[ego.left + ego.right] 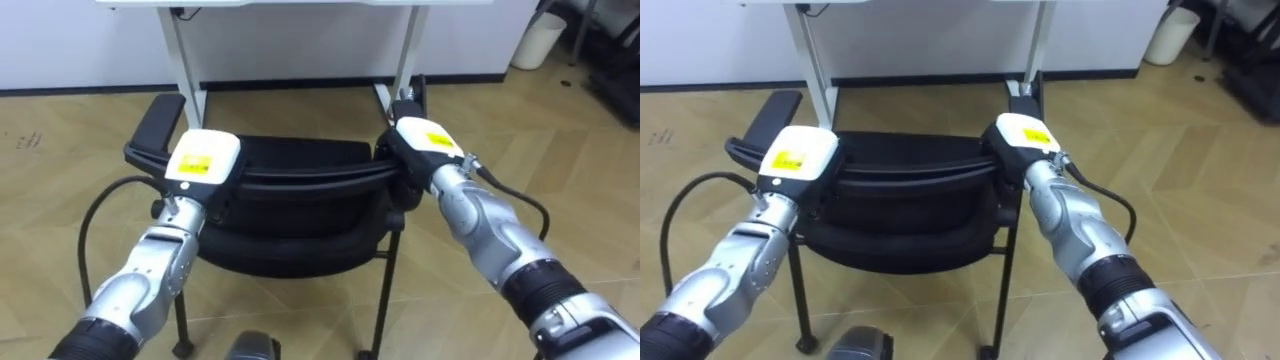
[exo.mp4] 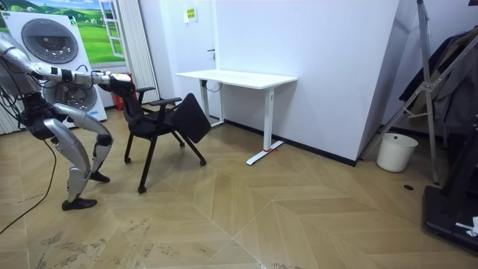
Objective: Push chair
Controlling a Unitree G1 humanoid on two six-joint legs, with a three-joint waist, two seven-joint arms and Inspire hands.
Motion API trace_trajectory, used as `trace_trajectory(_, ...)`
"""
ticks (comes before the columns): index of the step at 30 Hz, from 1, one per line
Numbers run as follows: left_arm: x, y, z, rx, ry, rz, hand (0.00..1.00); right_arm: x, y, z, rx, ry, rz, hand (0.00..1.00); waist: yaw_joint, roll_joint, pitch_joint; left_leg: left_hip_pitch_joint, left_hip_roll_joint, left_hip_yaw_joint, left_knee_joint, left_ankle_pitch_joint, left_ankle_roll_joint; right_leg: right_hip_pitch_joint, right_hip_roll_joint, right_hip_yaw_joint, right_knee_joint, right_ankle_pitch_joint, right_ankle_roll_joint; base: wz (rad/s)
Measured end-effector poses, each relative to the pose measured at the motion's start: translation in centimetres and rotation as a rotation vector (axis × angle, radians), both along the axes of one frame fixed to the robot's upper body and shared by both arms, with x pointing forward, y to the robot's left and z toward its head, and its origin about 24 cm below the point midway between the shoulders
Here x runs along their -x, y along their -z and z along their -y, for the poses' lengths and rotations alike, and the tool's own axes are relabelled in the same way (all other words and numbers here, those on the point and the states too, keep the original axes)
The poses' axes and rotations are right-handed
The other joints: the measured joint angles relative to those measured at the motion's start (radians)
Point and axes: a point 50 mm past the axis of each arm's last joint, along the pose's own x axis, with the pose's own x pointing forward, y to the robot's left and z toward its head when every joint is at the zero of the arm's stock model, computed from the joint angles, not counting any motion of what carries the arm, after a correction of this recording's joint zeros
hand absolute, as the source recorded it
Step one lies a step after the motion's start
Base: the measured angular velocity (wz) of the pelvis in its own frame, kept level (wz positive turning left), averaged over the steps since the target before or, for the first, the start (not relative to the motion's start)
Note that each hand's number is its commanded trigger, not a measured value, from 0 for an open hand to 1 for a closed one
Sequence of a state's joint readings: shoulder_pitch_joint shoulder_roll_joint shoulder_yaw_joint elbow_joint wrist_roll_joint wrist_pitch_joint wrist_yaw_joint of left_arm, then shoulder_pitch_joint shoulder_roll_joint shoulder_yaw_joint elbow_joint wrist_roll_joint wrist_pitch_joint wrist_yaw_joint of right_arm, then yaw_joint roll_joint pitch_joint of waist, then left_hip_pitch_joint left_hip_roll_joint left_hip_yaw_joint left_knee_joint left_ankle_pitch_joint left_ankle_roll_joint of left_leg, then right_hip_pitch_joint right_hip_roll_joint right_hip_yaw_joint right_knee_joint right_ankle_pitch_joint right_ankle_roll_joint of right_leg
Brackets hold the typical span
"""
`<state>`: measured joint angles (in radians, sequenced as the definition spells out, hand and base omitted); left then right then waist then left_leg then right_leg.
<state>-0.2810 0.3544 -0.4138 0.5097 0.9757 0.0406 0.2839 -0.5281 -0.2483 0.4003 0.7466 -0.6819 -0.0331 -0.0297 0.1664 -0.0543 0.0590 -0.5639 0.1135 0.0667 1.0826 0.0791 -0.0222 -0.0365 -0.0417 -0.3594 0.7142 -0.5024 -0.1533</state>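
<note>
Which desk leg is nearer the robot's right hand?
The desk leg on the robot's right, just beyond its right hand; the other leg stands past the left armrest.

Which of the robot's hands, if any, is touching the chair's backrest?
Touching, both. In the left eye view the left hand and the right hand sit on top of the backrest, with no gap showing.

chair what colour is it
The chair is black all over, best seen in the left eye view.
</note>
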Motion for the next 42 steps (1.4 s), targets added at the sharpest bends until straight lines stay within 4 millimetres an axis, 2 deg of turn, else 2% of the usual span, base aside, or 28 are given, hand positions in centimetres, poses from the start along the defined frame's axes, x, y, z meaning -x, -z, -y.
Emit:
trace_trajectory(1, 0.0, -0.1, 0.1, 0.002, 0.002, 0.004, 1.00, 0.0, -0.1, 0.1, 0.002, -0.002, 0.005, 1.00, 0.002, 0.003, 0.0014, 0.013, -0.016, 0.026, -0.105, -0.013, -0.006, -0.001, 0.001, 0.000, -0.002, -0.001, -0.002, -0.06)
trace_trajectory(3, 0.1, -0.2, 0.1, 0.004, 0.003, 0.009, 1.00, 0.0, -0.1, 0.1, 0.001, -0.006, 0.010, 1.00, 0.002, 0.011, -0.0001, 0.044, -0.023, 0.056, -0.241, -0.037, -0.009, -0.004, 0.007, 0.001, -0.005, -0.002, -0.001, -0.02)
trace_trajectory(4, 0.1, -0.2, 0.2, 0.005, 0.005, 0.013, 1.00, 0.0, -0.2, 0.1, 0.000, -0.009, 0.014, 1.00, -0.001, 0.016, -0.0050, 0.071, -0.024, 0.074, -0.291, -0.067, -0.005, -0.005, 0.007, 0.001, -0.005, -0.003, 0.002, 0.03)
trace_trajectory(6, -0.1, -0.4, 0.2, 0.005, 0.007, 0.019, 1.00, 0.0, -0.2, 0.1, 0.003, -0.007, 0.023, 1.00, -0.002, 0.016, -0.0050, 0.108, -0.024, 0.095, -0.341, -0.100, 0.008, -0.011, 0.006, 0.001, -0.005, -0.004, 0.007, 0.06)
trace_trajectory(9, -0.1, -0.7, 0.2, 0.001, 0.013, 0.020, 1.00, 0.1, -0.1, -0.1, 0.000, -0.001, 0.026, 1.00, 0.005, 0.011, -0.0056, 0.121, -0.024, 0.098, -0.360, -0.115, 0.020, -0.019, 0.006, 0.003, -0.003, -0.005, 0.009, -0.03)
trace_trajectory(11, -0.1, -0.8, 0.1, -0.008, 0.014, 0.024, 1.00, 0.1, -0.1, -0.3, -0.004, 0.000, 0.024, 1.00, 0.008, 0.002, -0.0096, 0.122, -0.026, 0.096, -0.369, -0.117, 0.023, -0.025, 0.006, 0.007, -0.003, -0.006, 0.011, -0.05)
trace_trajectory(12, -0.1, -0.9, 0.0, -0.013, 0.013, 0.026, 1.00, 0.1, 0.0, -0.4, -0.011, 0.000, 0.022, 1.00, 0.008, -0.009, -0.0166, 0.123, -0.031, 0.096, -0.377, -0.119, 0.026, -0.030, 0.006, 0.011, -0.003, -0.007, 0.011, 0.00)
trace_trajectory(13, -0.1, -1.1, -0.2, -0.017, 0.013, 0.027, 1.00, 0.1, 0.0, -0.5, -0.017, 0.000, 0.019, 1.00, 0.013, -0.017, -0.0188, 0.124, -0.039, 0.095, -0.383, -0.120, 0.027, -0.030, 0.006, 0.013, -0.004, -0.007, 0.011, 0.00)
trace_trajectory(17, -0.2, -1.7, -0.6, -0.036, 0.021, 0.025, 1.00, 0.1, -0.1, -0.6, -0.038, 0.001, 0.020, 1.00, 0.022, -0.031, -0.0169, 0.122, -0.038, 0.101, -0.387, -0.130, 0.041, -0.033, 0.007, 0.017, -0.008, -0.015, 0.012, 0.00)
trace_trajectory(19, 0.0, -1.7, -0.5, -0.034, 0.026, 0.024, 1.00, 0.1, -0.1, -0.7, -0.041, -0.006, 0.012, 1.00, 0.025, -0.037, -0.0204, 0.129, -0.039, 0.111, -0.401, -0.150, 0.046, -0.027, 0.006, 0.018, -0.017, -0.027, 0.025, -0.02)
trace_trajectory(21, 0.6, -1.7, -0.8, -0.042, 0.028, 0.018, 1.00, 0.3, 0.1, -0.9, -0.049, -0.019, -0.010, 1.00, 0.036, -0.055, -0.0261, 0.171, -0.039, 0.136, -0.434, -0.204, 0.056, -0.009, -0.006, 0.031, -0.023, -0.040, 0.030, -0.16)
trace_trajectory(22, 0.8, -1.6, -0.9, -0.046, 0.031, 0.011, 1.00, 0.4, 0.3, -1.0, -0.045, -0.025, -0.023, 1.00, 0.042, -0.061, -0.0247, 0.193, -0.043, 0.155, -0.444, -0.227, 0.069, 0.008, -0.012, 0.044, -0.028, -0.043, 0.032, -0.18)
trace_trajectory(23, 0.8, -1.5, -0.9, -0.046, 0.031, 0.005, 1.00, 0.4, 0.3, -1.0, -0.044, -0.024, -0.027, 1.00, 0.043, -0.065, -0.0266, 0.201, -0.049, 0.159, -0.445, -0.237, 0.075, 0.016, -0.015, 0.049, -0.029, -0.041, 0.036, -0.11)
trace_trajectory(25, 0.9, -1.5, -0.9, -0.039, 0.032, 0.005, 1.00, 0.3, 0.0, -0.7, -0.038, -0.022, -0.012, 1.00, 0.049, -0.073, -0.0351, 0.212, -0.072, 0.166, -0.437, -0.272, 0.086, 0.016, -0.052, 0.045, 0.013, -0.049, 0.060, -0.02)
trace_trajectory(26, 0.8, -1.7, -0.7, -0.030, 0.031, 0.012, 1.00, 0.2, -0.4, -0.5, -0.034, -0.021, 0.004, 1.00, 0.050, -0.062, -0.0285, 0.211, -0.073, 0.166, -0.424, -0.281, 0.091, 0.006, -0.067, 0.032, 0.054, -0.043, 0.076, 0.07)
trace_trajectory(27, 0.7, -1.7, -0.4, -0.015, 0.032, 0.014, 1.00, 0.1, -0.6, -0.2, -0.030, -0.014, 0.019, 1.00, 0.050, -0.045, -0.0223, 0.214, -0.070, 0.173, -0.403, -0.299, 0.102, -0.023, -0.097, 0.014, 0.146, -0.015, 0.122, 0.00)
trace_trajectory(28, 0.7, -1.7, -0.3, -0.012, 0.035, 0.014, 1.00, 0.1, -0.6, -0.1, -0.026, -0.014, 0.020, 1.00, 0.054, -0.045, -0.0231, 0.219, -0.071, 0.176, -0.399, -0.308, 0.104, -0.036, -0.113, 0.008, 0.182, -0.002, 0.142, -0.11)
trace_trajectory(30, 0.7, -1.6, -0.1, -0.008, 0.041, 0.014, 1.00, 0.2, -0.5, -0.1, -0.031, -0.008, 0.013, 1.00, 0.060, -0.042, -0.0207, 0.244, -0.069, 0.175, -0.387, -0.347, 0.101, -0.066, -0.153, -0.021, 0.288, 0.072, 0.145, -0.07)
trace_trajectory(32, 0.7, -1.5, -0.1, -0.011, 0.043, 0.009, 1.00, 0.4, -0.2, -0.1, -0.032, 0.001, 0.016, 1.00, 0.052, -0.023, -0.0149, 0.266, -0.065, 0.139, -0.392, -0.363, 0.095, -0.088, -0.154, -0.026, 0.349, 0.170, 0.155, 0.03)
trace_trajectory(33, 0.5, -1.5, -0.1, -0.013, 0.043, 0.008, 1.00, 0.4, -0.2, -0.1, -0.034, 0.003, 0.019, 1.00, 0.049, -0.005, -0.0097, 0.277, -0.054, 0.117, -0.397, -0.373, 0.093, -0.120, -0.148, -0.020, 0.382, 0.171, 0.162, -0.07)
trace_trajectory(34, 0.5, -1.6, -0.1, -0.013, 0.042, 0.010, 1.00, 0.4, -0.2, -0.2, -0.034, 0.004, 0.022, 1.00, 0.052, -0.003, -0.0113, 0.280, -0.051, 0.107, -0.398, -0.377, 0.091, -0.143, -0.148, -0.014, 0.383, 0.151, 0.164, -0.10)
trace_trajectory(35, 0.3, -1.7, -0.2, -0.017, 0.040, 0.012, 1.00, 0.4, -0.2, -0.3, -0.035, 0.004, 0.030, 1.00, 0.052, 0.007, -0.0098, 0.283, -0.053, 0.075, -0.404, -0.380, 0.086, -0.201, -0.151, -0.001, 0.367, 0.128, 0.164, 0.14)
trace_trajectory(36, 0.2, -1.6, -0.3, -0.020, 0.044, 0.009, 1.00, 0.4, -0.2, -0.3, -0.031, 0.003, 0.033, 1.00, 0.044, 0.017, -0.0064, 0.293, -0.054, 0.043, -0.411, -0.382, 0.081, -0.245, -0.162, 0.002, 0.312, 0.128, 0.165, 0.43)
trace_trajectory(38, 0.1, -1.5, -0.5, -0.023, 0.047, 0.002, 1.00, 0.5, 0.0, -0.5, -0.035, 0.000, 0.023, 1.00, 0.025, 0.015, -0.0099, 0.305, -0.053, 0.012, -0.413, -0.391, 0.067, -0.298, -0.166, 0.038, 0.154, 0.148, 0.172, 0.57)
trace_trajectory(39, 0.2, -1.5, -0.6, -0.027, 0.047, -0.001, 1.00, 0.6, 0.2, -0.6, -0.039, -0.002, 0.014, 1.00, 0.016, 0.010, -0.0126, 0.310, -0.053, -0.003, -0.410, -0.402, 0.054, -0.306, -0.166, 0.058, 0.002, 0.188, 0.174, 0.44)
trace_trajectory(40, 0.2, -1.5, -0.7, -0.028, 0.047, -0.002, 1.00, 0.7, 0.3, -0.6, -0.041, -0.004, 0.011, 1.00, 0.011, -0.001, -0.0195, 0.312, -0.054, -0.010, -0.406, -0.408, 0.047, -0.308, -0.167, 0.071, -0.061, 0.211, 0.177, 0.62)
trace_trajectory(41, 0.2, -1.4, -0.8, -0.029, 0.045, -0.006, 1.00, 0.8, 0.5, -0.7, -0.045, -0.002, 0.001, 1.00, 0.004, -0.005, -0.0240, 0.317, -0.049, -0.040, -0.389, -0.427, 0.027, -0.294, -0.166, 0.068, -0.099, 0.276, 0.172, 0.53)
trace_trajectory(42, 0.2, -1.3, -0.8, -0.029, 0.050, -0.008, 1.00, 0.9, 0.6, -0.6, -0.045, 0.000, -0.004, 1.00, 0.003, -0.004, -0.0282, 0.323, -0.036, -0.048, -0.378, -0.439, -0.001, -0.278, -0.141, 0.062, -0.103, 0.294, 0.147, 0.45)
